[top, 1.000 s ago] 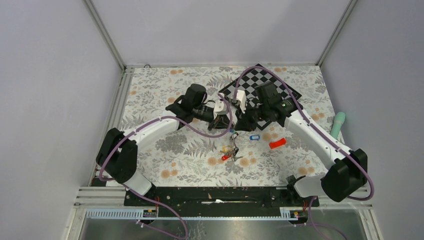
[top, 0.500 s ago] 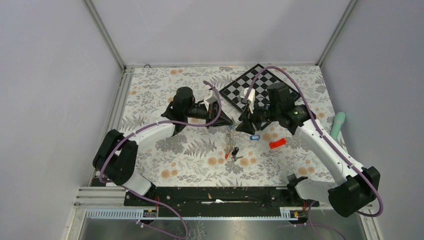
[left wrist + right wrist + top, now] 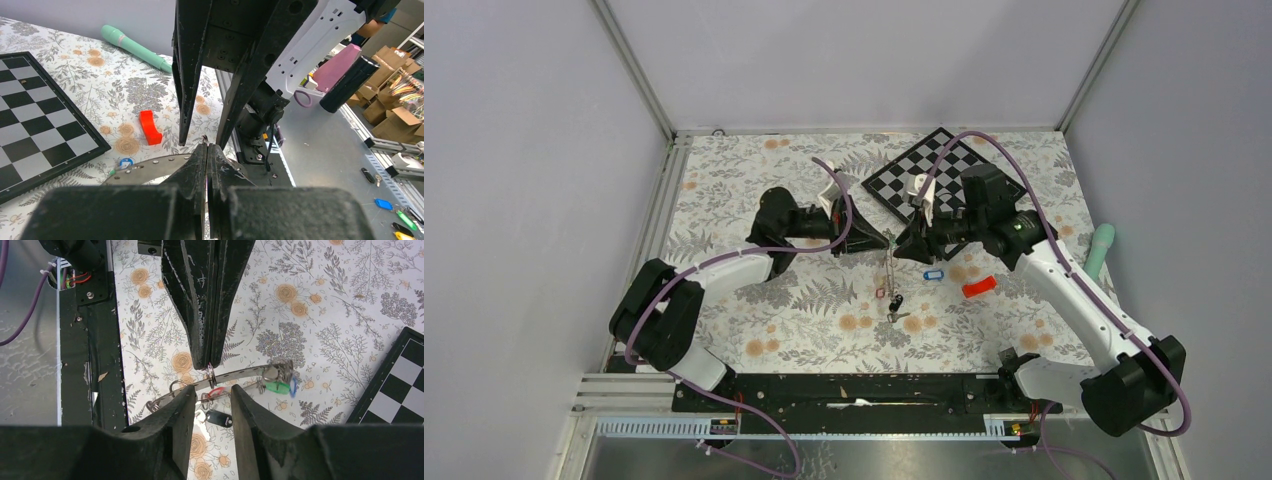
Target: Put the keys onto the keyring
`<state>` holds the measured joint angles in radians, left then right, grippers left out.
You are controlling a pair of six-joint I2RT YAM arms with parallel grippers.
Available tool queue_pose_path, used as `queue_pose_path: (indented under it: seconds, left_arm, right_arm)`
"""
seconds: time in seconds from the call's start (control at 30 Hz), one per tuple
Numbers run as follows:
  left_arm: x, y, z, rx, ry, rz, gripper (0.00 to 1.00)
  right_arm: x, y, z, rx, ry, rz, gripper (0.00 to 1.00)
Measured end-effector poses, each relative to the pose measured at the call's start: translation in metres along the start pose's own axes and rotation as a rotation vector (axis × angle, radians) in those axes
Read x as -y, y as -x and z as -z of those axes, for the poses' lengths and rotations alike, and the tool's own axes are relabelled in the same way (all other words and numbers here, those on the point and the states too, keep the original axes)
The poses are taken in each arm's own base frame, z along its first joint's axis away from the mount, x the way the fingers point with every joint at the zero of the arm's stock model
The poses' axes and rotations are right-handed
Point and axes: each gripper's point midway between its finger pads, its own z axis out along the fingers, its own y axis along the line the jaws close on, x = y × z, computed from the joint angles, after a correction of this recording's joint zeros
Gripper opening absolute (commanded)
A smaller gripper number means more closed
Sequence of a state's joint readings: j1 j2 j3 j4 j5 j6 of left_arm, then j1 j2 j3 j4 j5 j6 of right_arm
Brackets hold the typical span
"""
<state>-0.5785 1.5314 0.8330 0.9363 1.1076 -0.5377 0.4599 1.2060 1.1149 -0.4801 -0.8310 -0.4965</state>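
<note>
Your left gripper (image 3: 206,150) pinches the keyring (image 3: 235,376) tight above mid-table (image 3: 754,330), well away from every edge, keys (image 3: 892,300) dangling, while your right gripper (image 3: 211,392) stands part-spread, gripping nothing, just beside it, the blue key (image 3: 933,274) lying nearby.

Even, diffuse overhead light throws faint, soft shadows on the table (image 3: 804,310). In the wrist views the near foreground is dark and soft-focused, the edges bow with wide-angle distortion, and one hanging key (image 3: 277,386) is motion-smeared.

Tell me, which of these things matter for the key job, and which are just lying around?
Job: grey metal keyring; tagged metal keys hanging from it; loose blue-tagged key.
Lying about: red oblong block; black-and-white chequered board; mint-green cylinder.
</note>
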Motion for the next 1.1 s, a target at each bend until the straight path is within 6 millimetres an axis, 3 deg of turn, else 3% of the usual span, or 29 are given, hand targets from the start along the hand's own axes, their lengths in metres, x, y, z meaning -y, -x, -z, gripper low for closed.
queue_pose_path:
  seconds: [0.3,0.53,0.67,0.87,1.1]
  left_arm:
    - [0.002,-0.004,0.001,0.004,-0.004,0.012,0.00]
    - [0.003,-0.003,0.001,0.007,-0.006,0.008,0.00]
    - [0.003,-0.004,0.001,0.007,-0.007,0.005,0.01]
    - [-0.005,-0.012,0.001,-0.027,0.010,-0.034,0.40]
    - [-0.033,-0.013,0.001,-0.173,0.068,-0.196,0.60]
  right_arm:
    - [0.001,0.004,0.000,0.015,-0.004,-0.004,0.30]
    - [-0.003,0.007,-0.003,0.032,0.022,-0.024,0.02]
    - [-0.004,0.006,-0.003,0.036,0.031,-0.026,0.00]
    - [0.001,-0.003,-0.001,-0.005,-0.001,-0.008,0.00]
    - [0.012,-0.020,0.006,-0.119,-0.089,0.005,0.00]
